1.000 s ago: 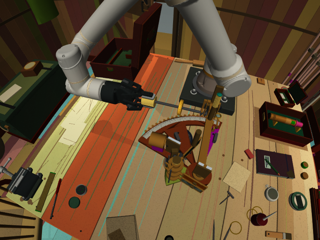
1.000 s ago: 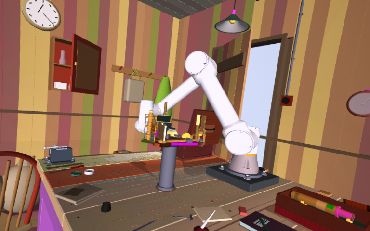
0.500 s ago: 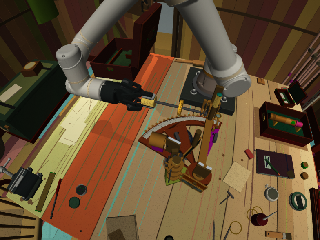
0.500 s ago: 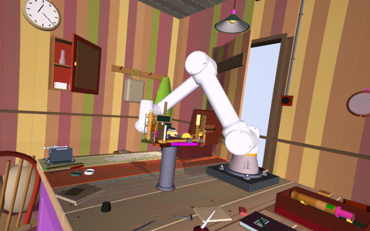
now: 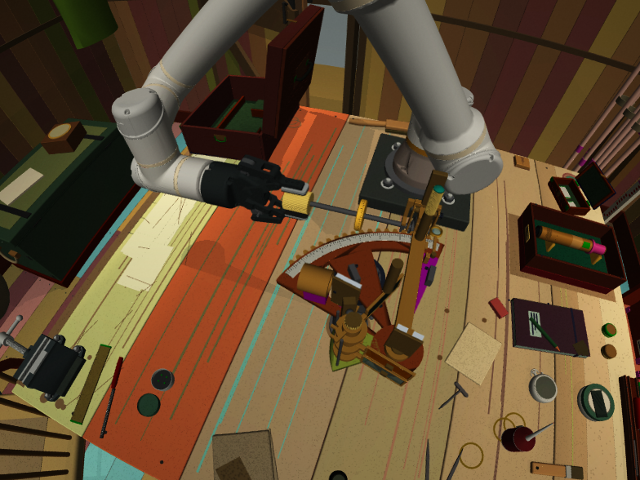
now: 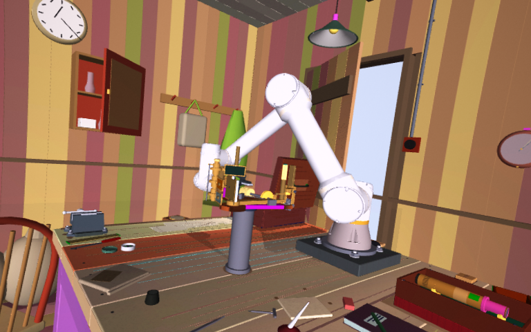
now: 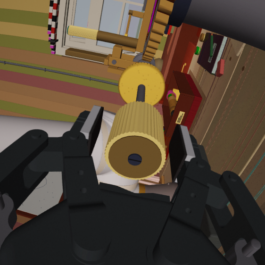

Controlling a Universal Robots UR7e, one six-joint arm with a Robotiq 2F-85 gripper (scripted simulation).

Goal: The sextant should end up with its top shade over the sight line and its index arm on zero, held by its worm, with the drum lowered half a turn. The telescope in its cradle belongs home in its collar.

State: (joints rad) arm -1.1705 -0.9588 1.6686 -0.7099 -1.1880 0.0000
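The yellow knurled drum (image 5: 296,203) (image 7: 136,141) sits at the end of a dark shaft that runs to the sextant (image 5: 362,289) (image 6: 246,188). My gripper (image 5: 289,199) (image 7: 134,138) is open and holds nothing. Its fingers stand on either side of the drum, apart from it. A yellow disc (image 7: 141,83) (image 5: 361,215) sits further along the shaft. The index arm (image 5: 413,274) runs from the toothed arc down to the pivot. The sextant rests on a grey pedestal (image 6: 239,242). The telescope (image 5: 568,240) (image 6: 462,295) lies in its cradle in a red case at the right.
An open dark red box (image 5: 243,103) stands behind my arm. The robot base (image 5: 413,181) is beyond the sextant. A notebook (image 5: 548,325), a cup (image 5: 543,387), a sanding pad (image 5: 473,353) and small tools lie at the right. A vise (image 5: 46,364) sits at the left edge.
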